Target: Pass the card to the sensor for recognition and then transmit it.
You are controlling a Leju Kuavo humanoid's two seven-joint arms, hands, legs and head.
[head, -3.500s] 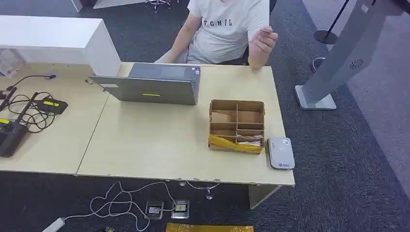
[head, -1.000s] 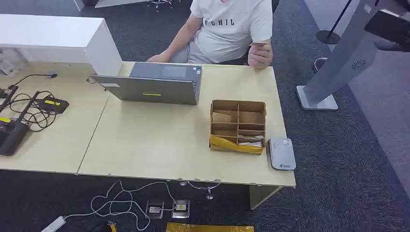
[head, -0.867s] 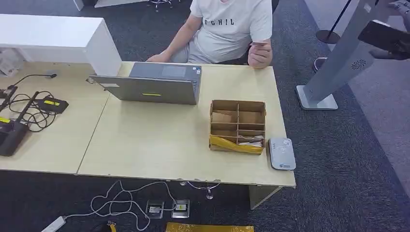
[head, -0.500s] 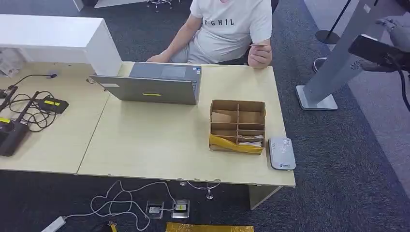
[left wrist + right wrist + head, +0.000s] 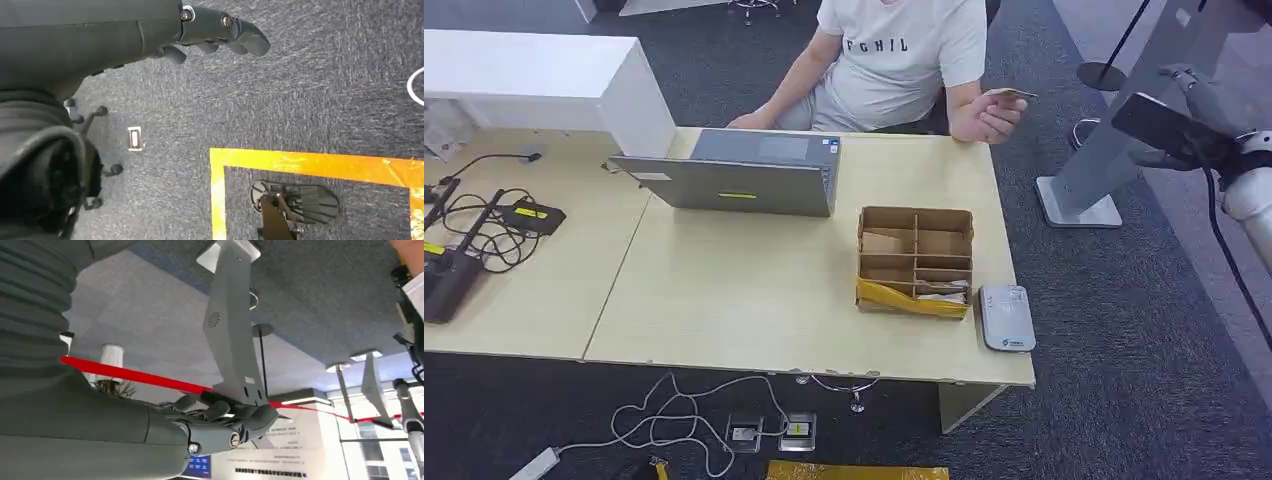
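I have the right robot hand (image 5: 1189,110) raised at the upper right of the head frame, off the counter's (image 5: 754,300) right edge, above the carpet. It holds nothing, and its fingers look loosely extended in the right wrist picture, so I read it as released. The left robot hand (image 5: 220,32) hangs over the floor, also empty, with its fingers gently curled but apart.

The card (image 5: 1009,94) is at upper centre of the head frame, pinched in the person's hand (image 5: 986,115) and held out past the counter's corner toward my right side. There is a clear gap between card and robot hand. The sensor (image 5: 1006,317) lies flat at the counter's right edge, just beside the cardboard organizer (image 5: 915,260).

My worry is the handover. The card is thin and presented edge-on, so a mistimed close could pinch only a corner, or the person's fingers. If it slips, it drops to the carpet. Swinging back toward the sensor, my arm could clip the organizer.
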